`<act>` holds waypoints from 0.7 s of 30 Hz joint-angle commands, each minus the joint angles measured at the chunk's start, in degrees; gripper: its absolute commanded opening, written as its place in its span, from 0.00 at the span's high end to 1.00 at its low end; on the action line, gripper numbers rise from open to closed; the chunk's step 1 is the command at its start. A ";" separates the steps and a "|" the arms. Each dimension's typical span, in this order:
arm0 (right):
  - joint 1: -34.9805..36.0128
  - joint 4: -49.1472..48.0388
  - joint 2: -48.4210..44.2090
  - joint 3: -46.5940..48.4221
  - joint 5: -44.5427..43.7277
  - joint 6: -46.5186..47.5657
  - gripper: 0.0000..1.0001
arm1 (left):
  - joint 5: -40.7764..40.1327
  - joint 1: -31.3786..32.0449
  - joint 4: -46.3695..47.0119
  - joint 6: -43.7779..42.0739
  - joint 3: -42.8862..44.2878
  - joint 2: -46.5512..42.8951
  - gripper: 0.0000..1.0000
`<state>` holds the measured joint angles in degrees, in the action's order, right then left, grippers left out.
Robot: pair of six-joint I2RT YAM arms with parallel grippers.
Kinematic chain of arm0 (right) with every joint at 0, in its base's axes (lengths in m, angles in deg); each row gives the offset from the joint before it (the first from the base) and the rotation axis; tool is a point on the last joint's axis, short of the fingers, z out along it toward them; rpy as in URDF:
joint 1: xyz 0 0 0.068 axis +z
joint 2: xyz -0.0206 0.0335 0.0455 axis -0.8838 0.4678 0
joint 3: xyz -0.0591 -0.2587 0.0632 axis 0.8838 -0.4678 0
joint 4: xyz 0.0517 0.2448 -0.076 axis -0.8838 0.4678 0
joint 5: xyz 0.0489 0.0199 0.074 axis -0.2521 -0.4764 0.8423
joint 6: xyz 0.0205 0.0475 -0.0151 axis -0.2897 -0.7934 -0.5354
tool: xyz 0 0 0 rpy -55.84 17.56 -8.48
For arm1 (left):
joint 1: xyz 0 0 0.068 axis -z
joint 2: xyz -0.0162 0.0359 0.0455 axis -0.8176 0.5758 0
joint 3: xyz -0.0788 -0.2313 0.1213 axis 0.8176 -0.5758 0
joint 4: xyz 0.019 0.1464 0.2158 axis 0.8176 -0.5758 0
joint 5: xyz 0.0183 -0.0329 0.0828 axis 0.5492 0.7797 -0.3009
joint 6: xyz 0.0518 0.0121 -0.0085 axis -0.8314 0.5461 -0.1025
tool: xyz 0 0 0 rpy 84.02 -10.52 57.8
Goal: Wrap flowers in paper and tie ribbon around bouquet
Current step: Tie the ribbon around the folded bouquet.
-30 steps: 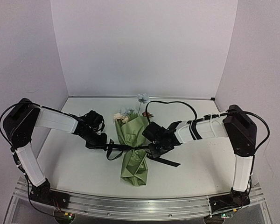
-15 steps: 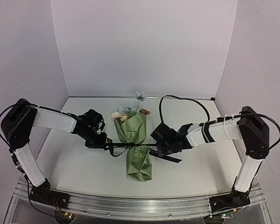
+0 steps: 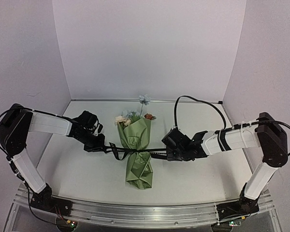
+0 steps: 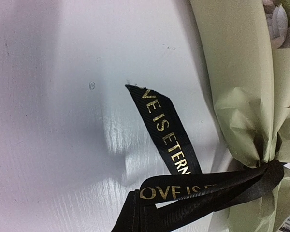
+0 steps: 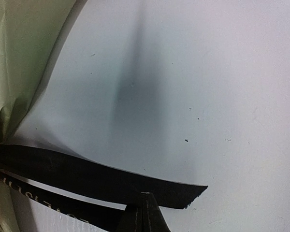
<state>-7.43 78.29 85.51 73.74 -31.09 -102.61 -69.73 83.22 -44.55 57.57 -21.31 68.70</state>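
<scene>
White table, olive-green bouquet lying at its middle, blooms toward the far wall, left gripper and right gripper flanking it, each clenched on an end of the black ribbon, which is pulled taut around the cone's waist

You're looking at matt olive paper, creased and crumpled. The ribbon is black woven cloth, slightly sheeny, with gold lettering. The tabletop is matt white.
</scene>
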 commanded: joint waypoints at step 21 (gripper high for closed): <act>0.49 1.51 -4.86 -3.53 -4.48 -16.73 1.00 | -0.23 -6.90 -3.03 -2.99 3.60 0.41 1.00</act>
<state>-5.39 72.54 78.80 67.78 -31.17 -119.40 -63.40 79.14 -43.71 56.49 -21.57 68.28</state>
